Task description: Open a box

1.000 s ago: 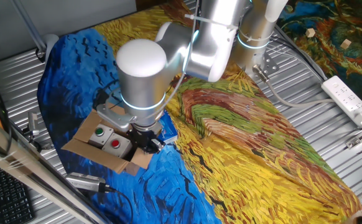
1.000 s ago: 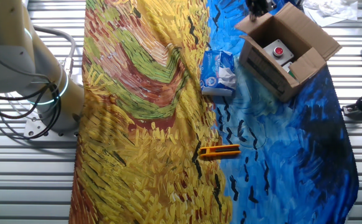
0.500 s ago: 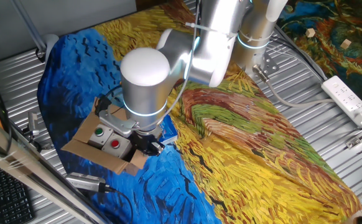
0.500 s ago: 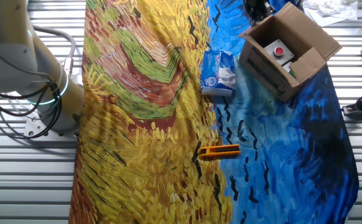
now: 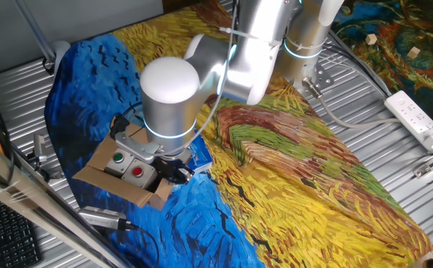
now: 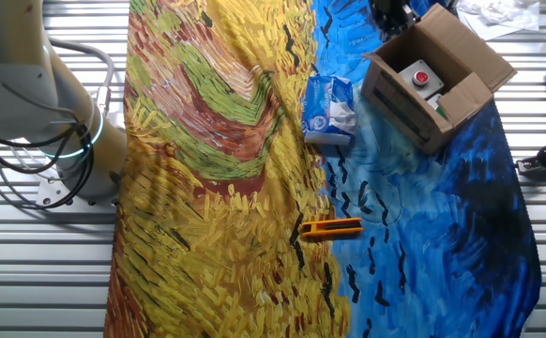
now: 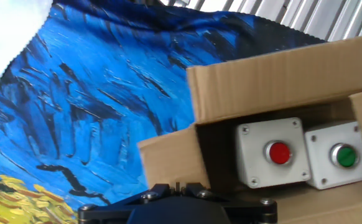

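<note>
The brown cardboard box (image 5: 90, 176) stands on the blue part of the cloth with its flaps spread open, and its side wall (image 6: 400, 99) faces the packet. Inside lie two grey switch units, one with a red button (image 7: 278, 152) and one with a green button (image 7: 344, 155). My gripper (image 5: 173, 173) hangs low at the box's near flap (image 7: 168, 155), its dark fingers drawn together with nothing seen between them. In the other fixed view the gripper (image 6: 390, 11) shows only at the top edge. In the hand view, the gripper (image 7: 178, 185) sits right over that flap's lower end.
A blue-and-white soft packet (image 6: 329, 108) lies just beside the box. A yellow tool (image 6: 332, 228) rests further along the cloth. A white power strip (image 5: 419, 119) lies on the metal table, a metal tool (image 5: 101, 217) near the box, and white crumpled material (image 6: 498, 11) behind it.
My hand has shifted slightly left and down against the near flap, which has bent a little lower. The box has nudged slightly with it.
</note>
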Controlling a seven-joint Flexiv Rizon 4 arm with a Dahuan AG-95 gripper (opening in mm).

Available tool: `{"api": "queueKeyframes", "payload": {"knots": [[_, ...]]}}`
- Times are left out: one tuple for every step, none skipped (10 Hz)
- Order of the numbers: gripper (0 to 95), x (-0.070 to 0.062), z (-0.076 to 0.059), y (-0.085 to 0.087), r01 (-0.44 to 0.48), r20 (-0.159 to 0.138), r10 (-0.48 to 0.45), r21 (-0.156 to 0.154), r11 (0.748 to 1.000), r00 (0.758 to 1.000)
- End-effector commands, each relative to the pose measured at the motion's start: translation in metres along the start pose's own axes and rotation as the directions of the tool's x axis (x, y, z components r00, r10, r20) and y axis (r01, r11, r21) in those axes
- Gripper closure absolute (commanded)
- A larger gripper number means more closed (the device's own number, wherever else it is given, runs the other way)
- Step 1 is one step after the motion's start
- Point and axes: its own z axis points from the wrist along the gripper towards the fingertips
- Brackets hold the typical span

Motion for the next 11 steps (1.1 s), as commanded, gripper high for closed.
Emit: {"api": "queueKeyframes", "payload": {"knots": [[95.0, 0.0, 0.001, -0.001, 0.003, 0.002, -0.003, 0.006, 1.0, 1.0], [95.0, 0.0, 0.002, -0.001, 0.004, 0.003, -0.004, 0.008, 1.0, 1.0], [95.0, 0.0, 0.003, -0.001, 0.007, 0.004, -0.007, 0.009, 1.0, 1.0], [95.0, 0.0, 0.003, -0.001, 0.006, 0.005, -0.006, 0.009, 1.0, 1.0], [95.0, 0.0, 0.004, -0.001, 0.006, 0.005, -0.007, 0.009, 1.0, 1.0], [95.0, 0.0, 0.004, -0.001, 0.006, 0.005, -0.006, 0.009, 1.0, 1.0], [95.0, 0.0, 0.004, -0.001, 0.005, 0.006, -0.006, 0.008, 1.0, 1.0], [95.0, 0.0, 0.003, -0.001, 0.004, 0.011, -0.004, 0.002, 1.0, 1.0], [95.0, 0.0, -0.001, -0.001, 0.001, 0.013, -0.001, -0.002, 1.0, 1.0], [95.0, -0.001, -0.009, 0.0, -0.003, 0.014, 0.003, -0.007, 1.0, 1.0], [95.0, -0.001, -0.015, 0.001, -0.007, 0.015, 0.008, -0.012, 1.0, 1.0]]}}
